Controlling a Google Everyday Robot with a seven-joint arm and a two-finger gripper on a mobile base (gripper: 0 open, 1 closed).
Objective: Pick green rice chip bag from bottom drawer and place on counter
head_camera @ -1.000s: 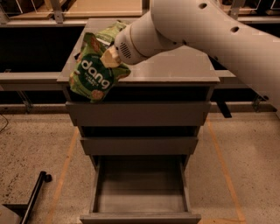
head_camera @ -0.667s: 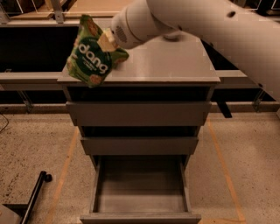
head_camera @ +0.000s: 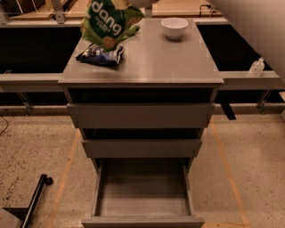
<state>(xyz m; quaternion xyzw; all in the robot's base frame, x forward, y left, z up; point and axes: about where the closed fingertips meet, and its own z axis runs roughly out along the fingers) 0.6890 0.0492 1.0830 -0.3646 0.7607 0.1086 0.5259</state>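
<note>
The green rice chip bag [head_camera: 108, 23], bright green with white "dang" lettering, hangs above the back left of the counter [head_camera: 156, 62]. My gripper [head_camera: 141, 2] shows only as a white sliver at the top edge, holding the bag by its upper right corner. My white arm [head_camera: 258, 26] fills the top right corner. The bottom drawer [head_camera: 142, 220] is pulled open, and its grey inside holds nothing.
A dark blue bag [head_camera: 100, 54] lies on the counter just under the green bag. A white bowl [head_camera: 174, 27] stands at the counter's back right. A small clear bottle [head_camera: 257, 67] sits on the right ledge. A black bar [head_camera: 35, 200] lies on the floor at lower left.
My arm has lifted up and back with the green bag, uncovering the countertop, the bowl and the blue bag. The bag has moved from the counter's left edge to above its back left.
</note>
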